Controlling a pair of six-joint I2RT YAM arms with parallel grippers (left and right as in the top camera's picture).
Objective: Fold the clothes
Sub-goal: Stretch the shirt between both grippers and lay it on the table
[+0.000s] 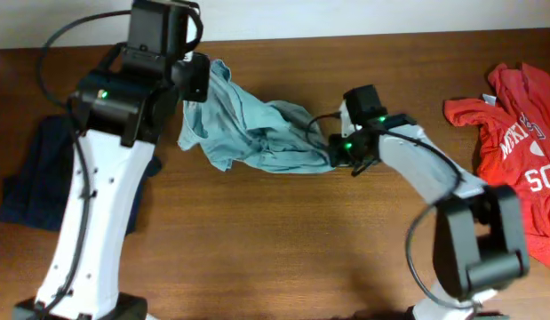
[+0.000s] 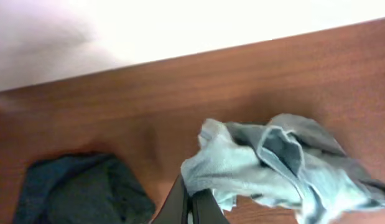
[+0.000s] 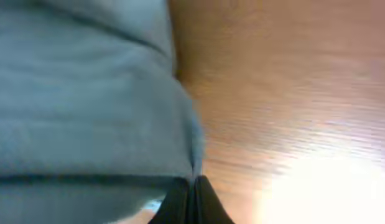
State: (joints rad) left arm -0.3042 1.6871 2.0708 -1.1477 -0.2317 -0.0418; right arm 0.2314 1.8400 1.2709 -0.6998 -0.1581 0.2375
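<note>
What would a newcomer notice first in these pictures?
The crumpled pale teal T-shirt in the middle of the table, pinched at its two ends by the shut left gripper and right gripper. Next, the bright red T-shirt at the table's right edge and a dark navy garment at the left.

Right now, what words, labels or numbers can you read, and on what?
"50", white, on the red T-shirt, cut off at the picture's edge.
The arched lettering above it: too blurred to read.
The teal T-shirt and the navy garment: no text visible.
</note>
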